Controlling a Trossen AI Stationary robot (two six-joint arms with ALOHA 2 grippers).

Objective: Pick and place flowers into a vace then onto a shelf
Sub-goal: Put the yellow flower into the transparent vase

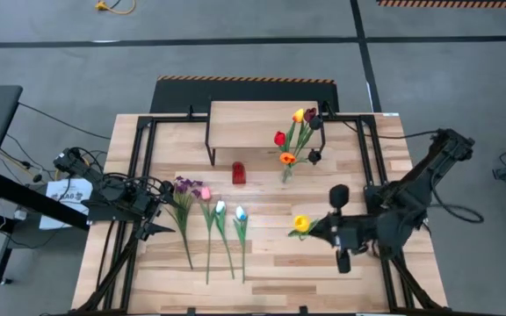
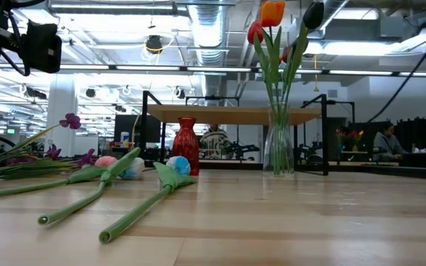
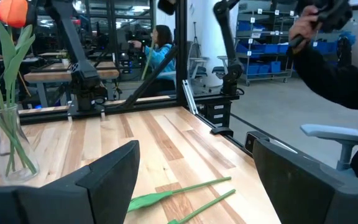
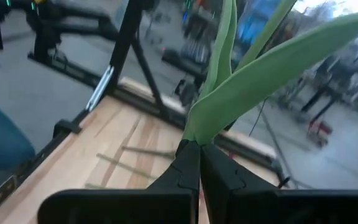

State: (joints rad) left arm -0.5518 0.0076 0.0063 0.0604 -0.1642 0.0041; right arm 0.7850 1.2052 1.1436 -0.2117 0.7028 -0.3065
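1. Yellow tulip [image 1: 300, 224] sits in the right gripper [image 1: 316, 230], whose fingers are pressed together on its green stem.
2. From this gripper, the glass vase [image 1: 286, 173] lies ahead, toward the shelf [image 1: 253, 120], closer to it than to the left gripper [image 1: 161, 230].
3. Left gripper waits with fingers apart above the lying flowers [image 1: 211, 224].

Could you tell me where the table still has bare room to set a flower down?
Bare wood lies between the white tulip and the right gripper's yellow tulip, and on the shelf's left half. Crowded: the loose flowers by the left gripper, and around the glass vase.
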